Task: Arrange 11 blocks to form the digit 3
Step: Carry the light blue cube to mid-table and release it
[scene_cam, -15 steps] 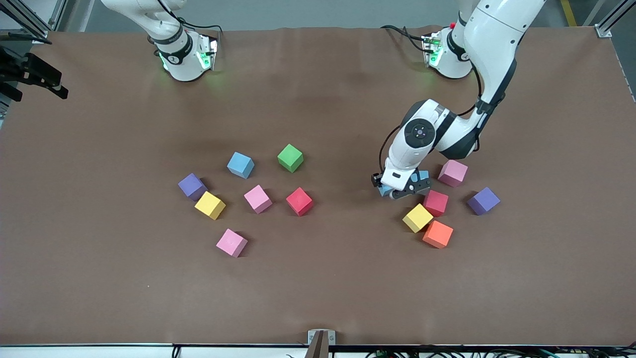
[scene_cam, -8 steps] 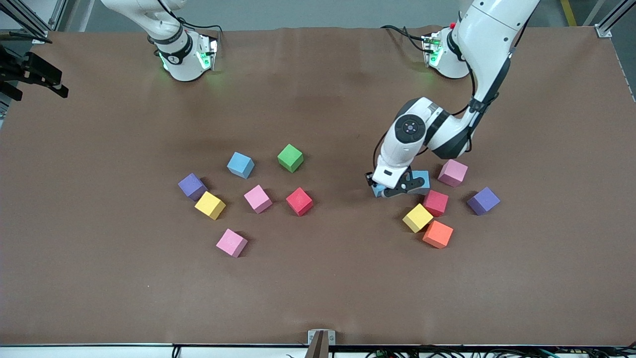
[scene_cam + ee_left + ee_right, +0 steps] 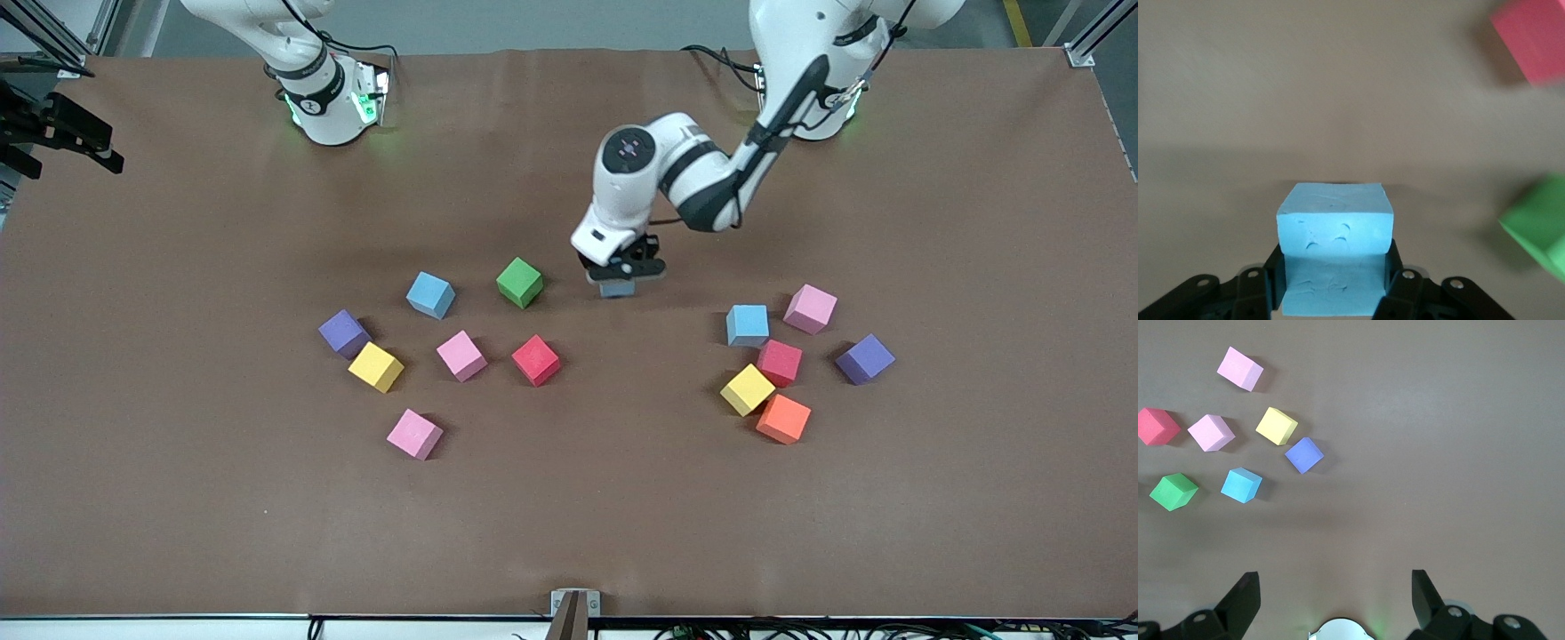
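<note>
Nearest the front camera lies a pink block. Toward the left arm's end, an orange block touches a yellow block, which touches a red block. A purple block sits apart from these, closer to the table's end. Just farther are a light blue block and another pink block.

Toward the right arm's end, a second yellow block lies beside a second purple block. A third pink block and a second red block sit in the same row. Farther still are another light blue block and a green block.

None of the blocks forms a digit 3; they lie in 2 loose clusters.

The left gripper is over the table just beside the green block. It pinches a third light blue block between its fingers.

The right gripper hangs high over the table with its fingers spread wide. That arm waits.
</note>
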Robot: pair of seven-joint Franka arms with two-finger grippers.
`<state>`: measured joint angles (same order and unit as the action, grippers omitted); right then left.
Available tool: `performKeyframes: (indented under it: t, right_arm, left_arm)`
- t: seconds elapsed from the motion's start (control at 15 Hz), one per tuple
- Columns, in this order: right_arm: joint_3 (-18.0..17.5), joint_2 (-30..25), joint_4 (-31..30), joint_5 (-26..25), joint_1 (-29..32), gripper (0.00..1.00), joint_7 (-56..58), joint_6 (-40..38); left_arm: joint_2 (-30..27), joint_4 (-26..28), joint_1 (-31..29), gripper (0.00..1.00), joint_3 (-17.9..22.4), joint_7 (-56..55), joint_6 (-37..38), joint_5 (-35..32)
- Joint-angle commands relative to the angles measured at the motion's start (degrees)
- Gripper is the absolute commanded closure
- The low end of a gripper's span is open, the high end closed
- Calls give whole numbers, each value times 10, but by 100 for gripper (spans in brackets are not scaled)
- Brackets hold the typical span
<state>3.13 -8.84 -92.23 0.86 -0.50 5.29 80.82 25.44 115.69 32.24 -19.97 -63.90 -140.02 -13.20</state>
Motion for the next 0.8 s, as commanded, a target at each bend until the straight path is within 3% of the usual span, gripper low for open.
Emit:
performKeyframes:
  t: [0.0,0.73]
  right_arm:
    - [-1,-19,-19,-9,1,0,6,2]
    - [-1,-19,-19,-9,3,0,7,2]
  left_arm:
    - [-7,2,41,58,1,-22,10,-13]
    - [43,-30,80,58,0,-11,-26,-16]
